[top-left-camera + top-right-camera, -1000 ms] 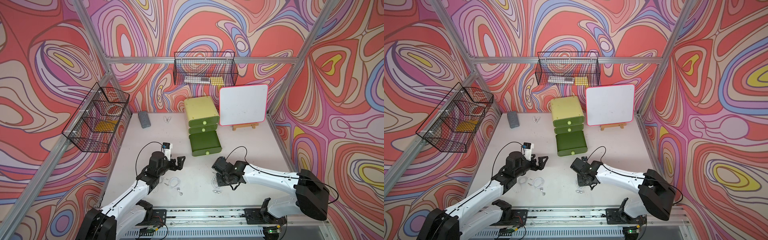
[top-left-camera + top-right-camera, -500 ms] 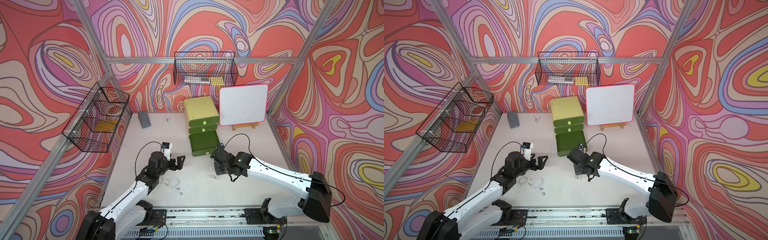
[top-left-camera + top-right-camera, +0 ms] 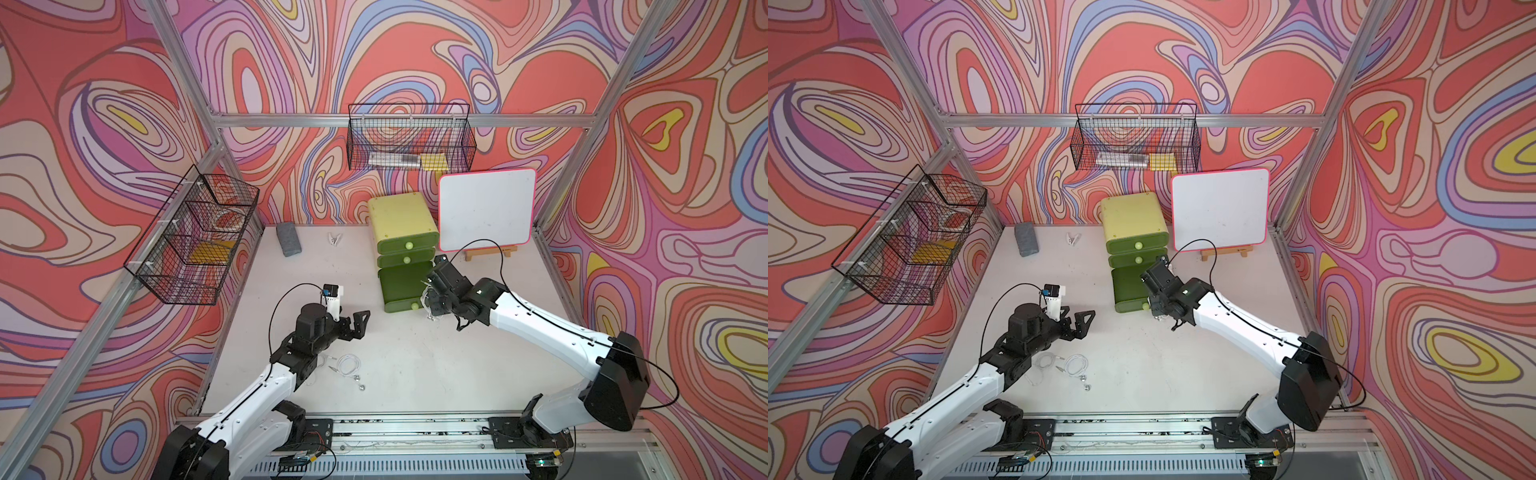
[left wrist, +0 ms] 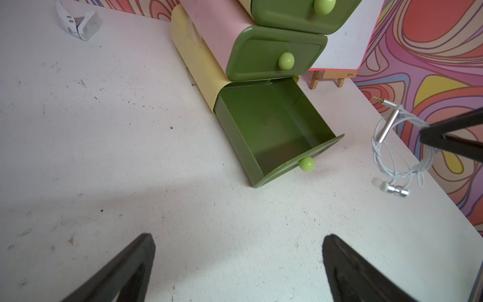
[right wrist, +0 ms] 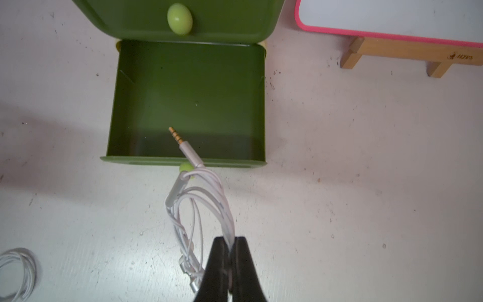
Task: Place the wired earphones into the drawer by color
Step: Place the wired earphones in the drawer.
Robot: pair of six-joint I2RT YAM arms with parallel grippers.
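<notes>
Right wrist view: right tool point(image 5: 229, 243) is clamped tight on a white earphones bundle point(image 5: 201, 206), cable pinched between the pads, loops and silver earbuds hanging off the tips. The bundle is in the air just in front of the pulled-out bottom drawer point(image 5: 188, 99), not in it. Its jack plug point(image 5: 180, 142) pokes out over the drawer's front lip, and the cable crosses the knob point(image 5: 186, 167) in this view. The middle drawer point(image 5: 183, 31) above is pushed in. The whiteboard point(image 5: 392, 15) on its wooden stand sits beside the cabinet.

Left wrist view: left tool point(image 4: 238, 236) is spread wide with nothing between the jaws, over bare bench point(image 4: 104, 130), facing the drawer. The same bundle hangs beside the drawer's front corner, earbuds lowest. Can't tell if they touch the bench.

Both top views: loose white earphones point(image 3: 348, 365) lie on the bench beside the left arm's wrist, well apart from the drawer. A white clip point(image 3: 334, 237) and a grey block point(image 3: 289, 244) sit near the back wall.
</notes>
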